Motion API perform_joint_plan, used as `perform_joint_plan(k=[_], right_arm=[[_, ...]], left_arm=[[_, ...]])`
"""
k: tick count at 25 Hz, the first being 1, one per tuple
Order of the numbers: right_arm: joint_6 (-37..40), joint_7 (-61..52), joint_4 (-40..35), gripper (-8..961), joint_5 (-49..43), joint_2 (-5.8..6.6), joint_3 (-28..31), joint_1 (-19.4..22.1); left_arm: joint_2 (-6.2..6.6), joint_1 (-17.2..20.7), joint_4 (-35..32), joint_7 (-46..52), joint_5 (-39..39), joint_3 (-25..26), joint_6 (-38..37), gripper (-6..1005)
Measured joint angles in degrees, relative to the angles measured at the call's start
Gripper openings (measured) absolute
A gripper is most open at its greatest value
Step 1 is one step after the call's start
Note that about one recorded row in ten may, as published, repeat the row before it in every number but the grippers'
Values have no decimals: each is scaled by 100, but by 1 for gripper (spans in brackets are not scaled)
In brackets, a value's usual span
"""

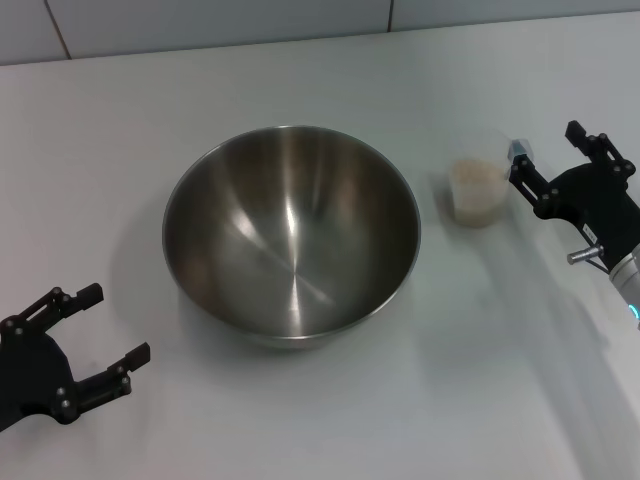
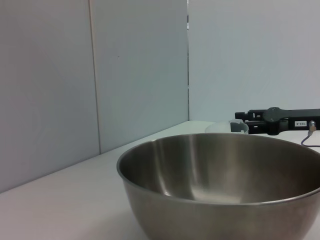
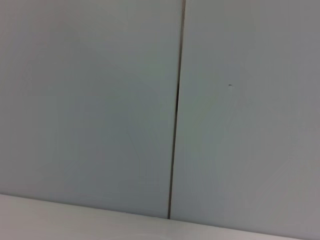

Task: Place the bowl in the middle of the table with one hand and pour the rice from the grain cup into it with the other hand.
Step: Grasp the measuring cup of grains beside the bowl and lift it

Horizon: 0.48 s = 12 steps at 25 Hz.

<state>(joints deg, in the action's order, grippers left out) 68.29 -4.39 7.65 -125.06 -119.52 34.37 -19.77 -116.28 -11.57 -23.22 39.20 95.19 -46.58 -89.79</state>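
Note:
The steel bowl (image 1: 291, 235) stands upright and empty on the white table (image 1: 120, 150), near its middle. It fills the lower part of the left wrist view (image 2: 220, 190). The clear grain cup (image 1: 478, 190) with rice (image 1: 476, 176) in it stands to the right of the bowl, apart from it. Its rim shows behind the bowl in the left wrist view (image 2: 227, 127). My right gripper (image 1: 547, 142) is open just right of the cup, one finger close by it. My left gripper (image 1: 118, 322) is open and empty, near the table's front left, apart from the bowl.
A pale panelled wall (image 1: 300, 20) runs along the table's far edge. The right wrist view shows only this wall (image 3: 100, 100) and a strip of table (image 3: 75, 220). The right gripper also shows in the left wrist view (image 2: 272, 120), beyond the bowl.

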Motion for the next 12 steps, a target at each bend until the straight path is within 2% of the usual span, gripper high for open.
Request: perform_joint_plan(k=[4, 12], right_arm=[[-30, 0, 0, 759, -13, 0, -20, -11], [-40, 0, -1, 415, -53, -1, -36, -9]], left_arm=[[0, -1, -27, 0, 0, -26, -13, 863], [3, -15, -110, 0, -11, 14, -263, 862]])
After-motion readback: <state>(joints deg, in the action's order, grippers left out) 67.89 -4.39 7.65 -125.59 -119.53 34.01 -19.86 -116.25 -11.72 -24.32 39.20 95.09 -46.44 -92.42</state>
